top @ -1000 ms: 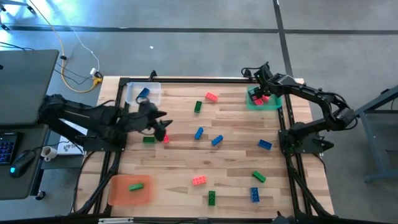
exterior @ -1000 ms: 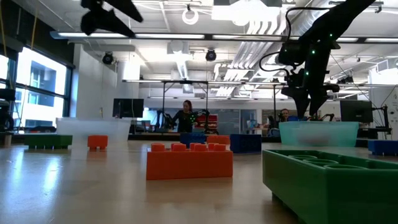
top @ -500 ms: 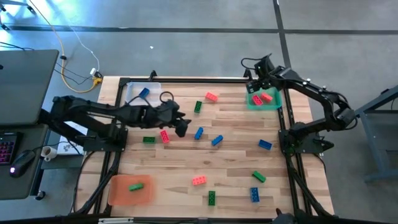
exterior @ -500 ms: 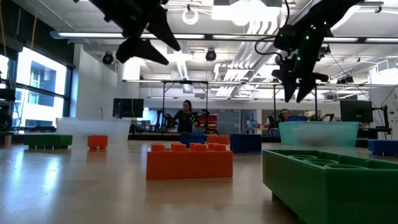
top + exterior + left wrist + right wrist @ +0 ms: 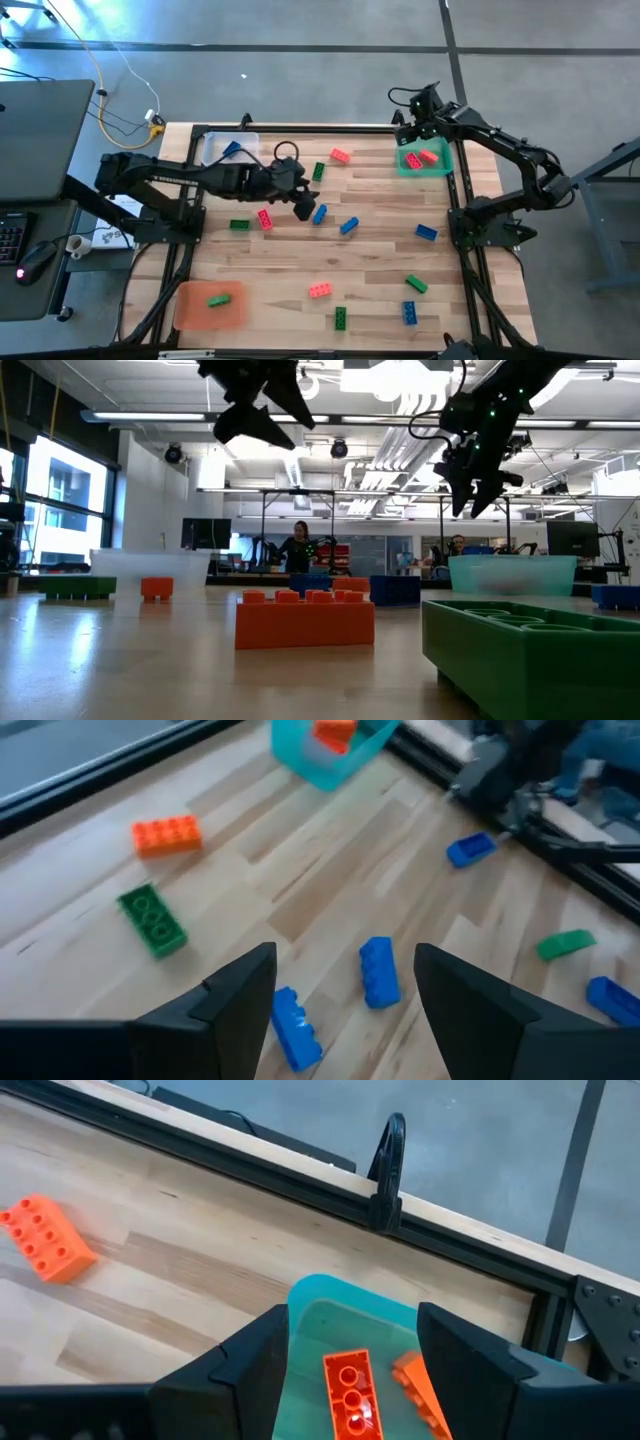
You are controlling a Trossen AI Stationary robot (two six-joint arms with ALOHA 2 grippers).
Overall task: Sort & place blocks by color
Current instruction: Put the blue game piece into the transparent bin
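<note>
My left gripper (image 5: pixel 306 209) hangs over mid-table, fingers spread and empty; its wrist view shows two blue studded plastic bricks (image 5: pixel 378 971) just ahead between the fingers, detail the high view gives only as specks. My right gripper (image 5: pixel 408 138) sits above the translucent green tray (image 5: pixel 441 167) at the far right corner, fingers apart, nothing held. Its wrist view shows two red-orange studded bricks (image 5: pixel 352 1396) lying inside the tray; the low view cannot show them. High view: red-orange, blue and green bricks scattered over the wooden table (image 5: pixel 380 255), one blue in the clear tray (image 5: pixel 248 148), one green on the orange tray (image 5: pixel 195 311).
</note>
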